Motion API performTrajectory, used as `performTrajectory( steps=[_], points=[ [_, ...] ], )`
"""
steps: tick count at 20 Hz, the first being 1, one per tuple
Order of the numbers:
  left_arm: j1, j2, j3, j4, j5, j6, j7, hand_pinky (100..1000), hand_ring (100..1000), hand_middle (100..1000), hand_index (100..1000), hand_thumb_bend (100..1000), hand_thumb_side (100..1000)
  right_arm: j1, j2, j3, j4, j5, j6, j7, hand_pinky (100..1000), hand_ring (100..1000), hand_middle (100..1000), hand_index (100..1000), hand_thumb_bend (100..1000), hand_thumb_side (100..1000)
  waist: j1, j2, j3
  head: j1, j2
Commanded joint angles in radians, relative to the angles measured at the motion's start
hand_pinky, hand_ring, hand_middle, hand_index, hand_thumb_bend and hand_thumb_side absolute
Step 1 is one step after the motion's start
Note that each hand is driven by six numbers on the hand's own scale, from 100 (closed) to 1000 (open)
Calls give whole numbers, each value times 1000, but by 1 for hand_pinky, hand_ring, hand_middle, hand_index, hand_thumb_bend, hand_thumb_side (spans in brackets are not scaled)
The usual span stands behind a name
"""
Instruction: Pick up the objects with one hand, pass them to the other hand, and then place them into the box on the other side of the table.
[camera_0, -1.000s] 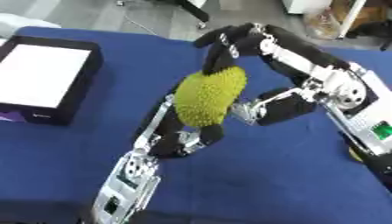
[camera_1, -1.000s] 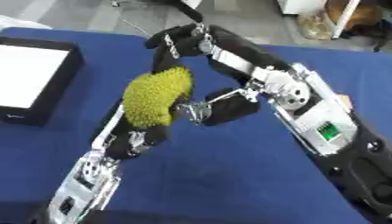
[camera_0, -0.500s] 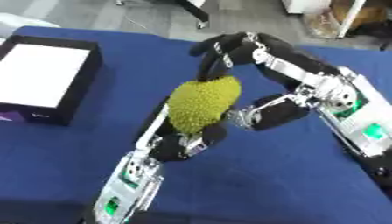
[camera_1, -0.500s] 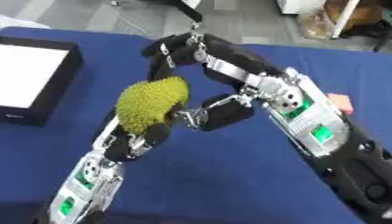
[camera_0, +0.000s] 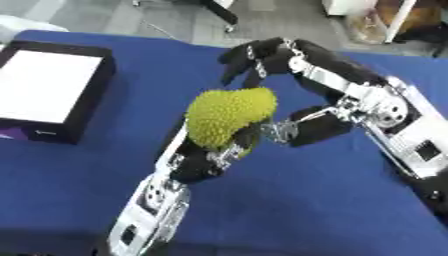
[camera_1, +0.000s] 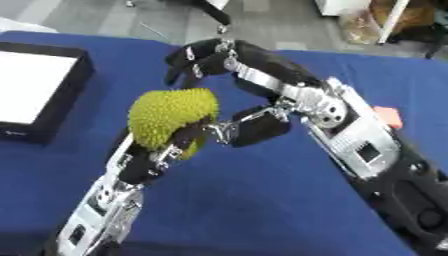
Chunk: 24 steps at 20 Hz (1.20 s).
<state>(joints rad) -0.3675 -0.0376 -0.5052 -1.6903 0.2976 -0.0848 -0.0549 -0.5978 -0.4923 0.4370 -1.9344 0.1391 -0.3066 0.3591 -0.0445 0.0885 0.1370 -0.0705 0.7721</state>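
Left eye view: I've got the spiky fruit (camera_0: 229, 116) gripped in my left robot hand (camera_0: 223, 150) above the table (camera_0: 289, 210); right robot hand (camera_0: 262, 57) spread, empty. Placing into the box (camera_0: 52, 90) remains.

A yellow-green fruit (camera_0: 229, 116) had a rough skin, covered all over in small blunt bumps, with a matt look. The left hand (camera_0: 210, 160) curled around it was matt black, with silver metal-looking joints that caught the light. The right hand (camera_0: 262, 56) showed the same black shell with glossy silver parts. The worktop (camera_0: 315, 200) was covered in smooth, matt blue cloth. The box (camera_0: 52, 92) had matt black walls and a plain white inside.
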Motion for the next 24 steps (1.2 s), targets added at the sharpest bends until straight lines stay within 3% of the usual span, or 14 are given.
performTrajectory(
  steps=[1,3,4,5,7,11,16,24],
  points=[
    [-11,-9,11,-11,15,9,34,849,589,233,440,100,273,-10,-17,-5,-27,-22,-11,16,790,914,769,435,100,100,4,-11,-2,5,-2],
    [-11,-8,12,-10,12,13,41,850,590,229,437,100,272,-9,-20,-6,-36,-28,-19,33,801,930,820,522,100,100,5,-11,-3,8,-2],
    [-11,-8,12,-10,9,14,44,851,590,225,434,100,271,-9,-22,-8,-41,-31,-23,41,818,956,881,636,100,100,5,-11,-3,10,-2],
    [-11,-7,13,-9,6,15,46,851,590,224,434,100,270,-8,-24,-12,-50,-37,-31,50,822,961,893,667,100,100,6,-12,-4,12,-2],
    [-9,-6,15,-4,-1,18,51,852,592,221,431,100,267,-8,-28,-21,-62,-54,-42,62,838,986,941,758,191,230,7,-14,-6,16,-2],
    [-5,-4,22,12,-17,19,63,853,594,218,428,100,269,-17,-37,-43,-65,-102,-73,74,858,1000,988,859,352,406,10,-18,-7,29,-2],
    [-1,-1,33,26,-34,14,76,855,596,217,428,100,269,-23,-57,-78,-66,-145,-88,74,882,1000,1000,931,450,519,14,-21,-10,41,-2],
    [5,10,48,47,-63,8,96,856,599,216,427,100,271,-38,-97,-146,-66,-215,-89,58,892,1000,1000,958,494,552,16,-23,-14,46,-2]
  ],
)
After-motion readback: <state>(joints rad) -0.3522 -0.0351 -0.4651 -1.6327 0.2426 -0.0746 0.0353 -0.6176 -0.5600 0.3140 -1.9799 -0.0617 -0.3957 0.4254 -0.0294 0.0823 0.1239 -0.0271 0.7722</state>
